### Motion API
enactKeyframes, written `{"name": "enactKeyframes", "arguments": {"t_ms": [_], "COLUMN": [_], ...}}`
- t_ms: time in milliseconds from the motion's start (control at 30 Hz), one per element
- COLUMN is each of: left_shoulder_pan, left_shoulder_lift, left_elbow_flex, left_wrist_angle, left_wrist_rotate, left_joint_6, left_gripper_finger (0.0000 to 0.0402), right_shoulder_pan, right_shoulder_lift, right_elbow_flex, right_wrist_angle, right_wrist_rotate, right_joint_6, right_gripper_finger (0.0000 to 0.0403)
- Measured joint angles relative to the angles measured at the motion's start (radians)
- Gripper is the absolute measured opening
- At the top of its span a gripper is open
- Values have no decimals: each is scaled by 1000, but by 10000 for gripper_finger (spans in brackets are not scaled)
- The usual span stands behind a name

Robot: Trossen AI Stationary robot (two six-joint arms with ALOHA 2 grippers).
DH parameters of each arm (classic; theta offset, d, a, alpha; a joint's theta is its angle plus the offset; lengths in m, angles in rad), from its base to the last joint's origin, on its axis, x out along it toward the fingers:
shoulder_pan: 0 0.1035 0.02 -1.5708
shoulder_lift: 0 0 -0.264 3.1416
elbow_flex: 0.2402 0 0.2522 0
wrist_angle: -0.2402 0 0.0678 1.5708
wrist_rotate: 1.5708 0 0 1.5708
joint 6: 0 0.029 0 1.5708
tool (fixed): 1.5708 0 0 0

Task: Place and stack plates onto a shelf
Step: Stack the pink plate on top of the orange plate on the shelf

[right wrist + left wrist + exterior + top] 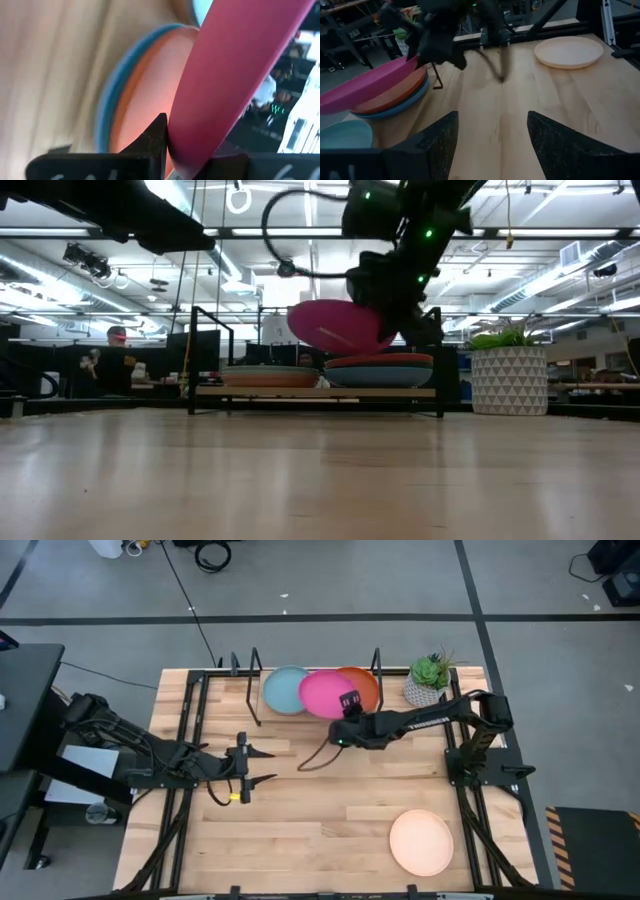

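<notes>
My right gripper (348, 710) is shut on the magenta plate (323, 692) over the shelf (315, 392). Beneath it an orange plate (366, 684) lies on a blue plate (380, 376). To their left on the shelf plank lies a light blue plate (284, 690). A pale salmon plate (421, 841) lies flat on the tabletop near the near right corner. My left gripper (247, 768) hovers open over the table's left half, pointing right, away from every plate. My right gripper pinches the magenta plate's rim (186, 131) on its near right side between both fingers, one finger (155, 136) under the rim and one over it. The fingers reach in from the table's right. The plate is tilted, its left side raised, just above the orange plate (385, 360); whether they touch, I cannot tell.
A green plant in a white pot (429, 680) stands at the shelf's right end, close to my right arm. The shelf's black hoop frames (255, 690) rise at both ends. A black cable (318, 758) loops out from my right gripper. People show in the room beyond.
</notes>
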Motion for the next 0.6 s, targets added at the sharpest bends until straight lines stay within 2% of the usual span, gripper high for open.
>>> {"name": "enactKeyframes", "arguments": {"t_ms": [200, 600], "left_shoulder_pan": [-3, -2], "left_shoulder_lift": [0, 0], "left_elbow_flex": [0, 0], "left_wrist_angle": [7, 24], "left_wrist_rotate": [-2, -12], "left_joint_6": [-15, -20], "left_gripper_finger": [243, 243], "right_shoulder_pan": [-45, -63], "right_shoulder_lift": [6, 5], "right_elbow_flex": [0, 0], "right_wrist_angle": [-77, -218], "right_wrist_rotate": [11, -35], "right_joint_6": [77, 232], "right_gripper_finger": [50, 50]}}
